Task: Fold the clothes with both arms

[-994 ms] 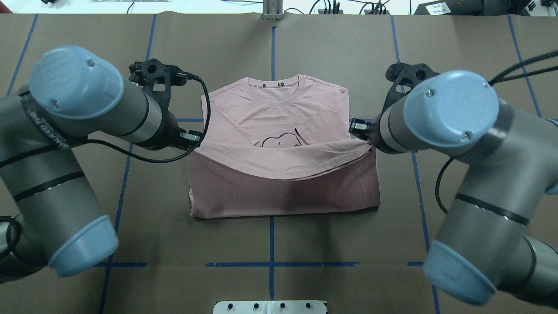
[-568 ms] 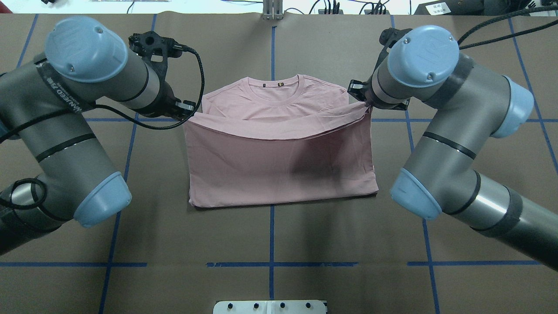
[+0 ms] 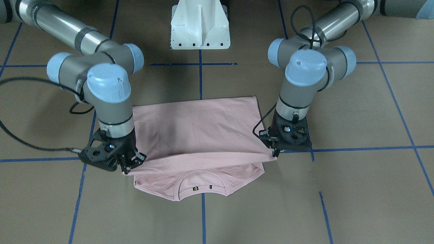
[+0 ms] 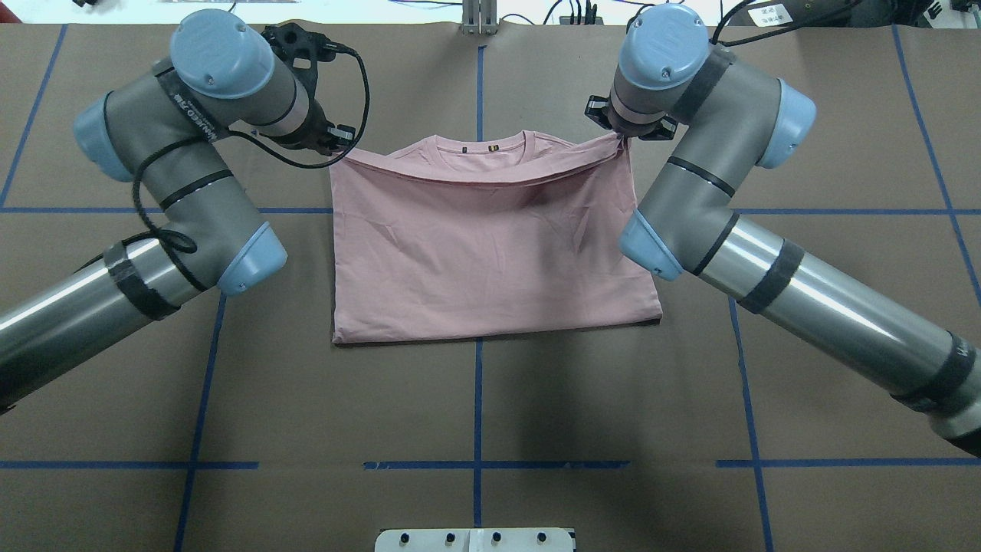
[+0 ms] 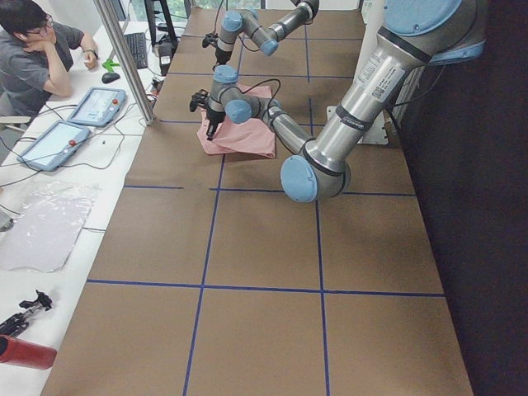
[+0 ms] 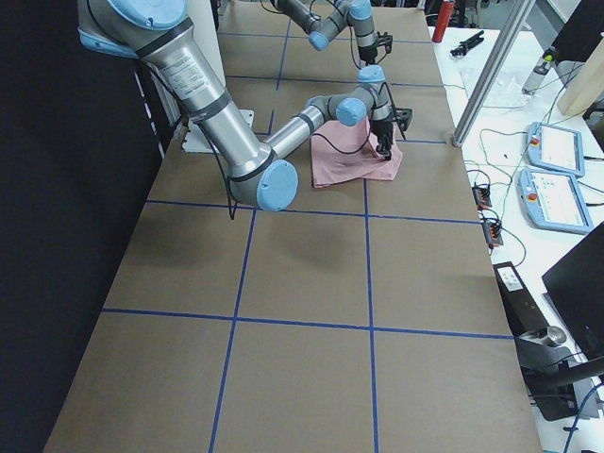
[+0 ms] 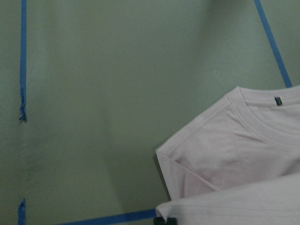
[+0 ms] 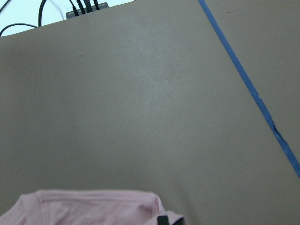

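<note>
Toward the middle of the table's far edge, the pink T-shirt lies half-folded. The left gripper and right gripper each pinch a hem corner just above the collar. Next, I judge, both should lower and let go with the hem square on the shoulders.

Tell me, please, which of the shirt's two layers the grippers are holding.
The upper layer, plain pink, pinched at its corners by the left gripper and right gripper; the lower layer, showing the collar, lies flat on the table.
</note>
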